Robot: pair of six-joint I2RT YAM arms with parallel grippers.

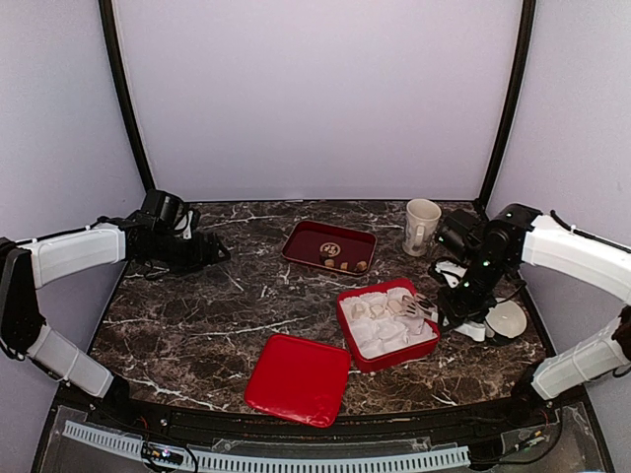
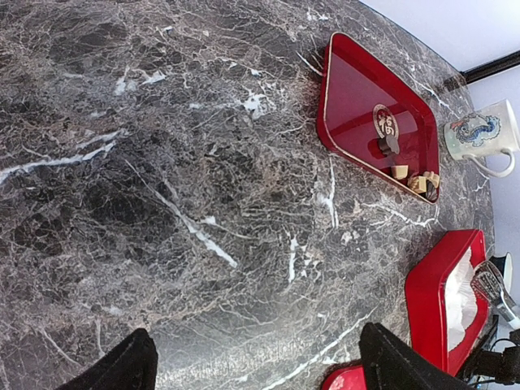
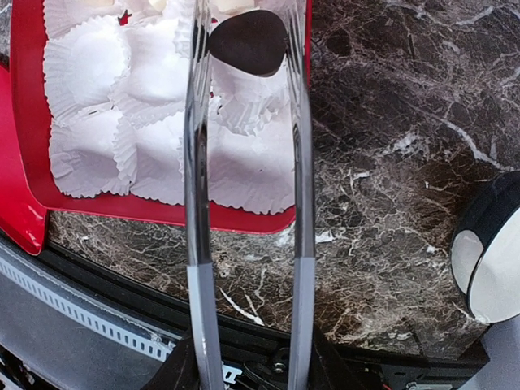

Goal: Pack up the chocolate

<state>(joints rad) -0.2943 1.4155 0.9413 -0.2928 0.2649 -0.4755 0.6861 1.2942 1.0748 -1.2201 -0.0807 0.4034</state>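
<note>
1. Your right gripper (image 1: 449, 299) is clamped on a pair of metal tongs (image 3: 196, 162), which reach out ahead of it over the red box (image 3: 162, 210).
2. Between the tips of the tongs sits one dark chocolate (image 3: 248, 41), pinched from both sides.
3. Straight below that piece are the white paper cups (image 3: 89, 65) that line the box. From the wrist view you cannot tell whether the piece touches the paper or hangs just above it.
4. Off to the right of this gripper, apart from the box, a white disc with a black rim (image 3: 487, 268) lies on the marble table (image 1: 197, 315).
5. Beyond the gripper, near the back edge, a mug (image 1: 422, 227) stands upright.
6. Your left gripper (image 2: 260, 374) is spread wide with nothing between its fingers (image 2: 122, 370). It hangs over bare marble at the left side of the table.
7. Ahead of that gripper and to its right lies the shallow red tray (image 2: 357, 89). A few chocolates (image 2: 400, 171), dark and tan, are gathered in the tray's corner farthest from the fingers.
8. The tray lies between the two grippers, well apart from both. From the tongs it is across the box and towards the back.
9. The red lid (image 1: 299, 379) lies flat just beside the box, on the side away from the right gripper and nearer the arm bases.
</note>
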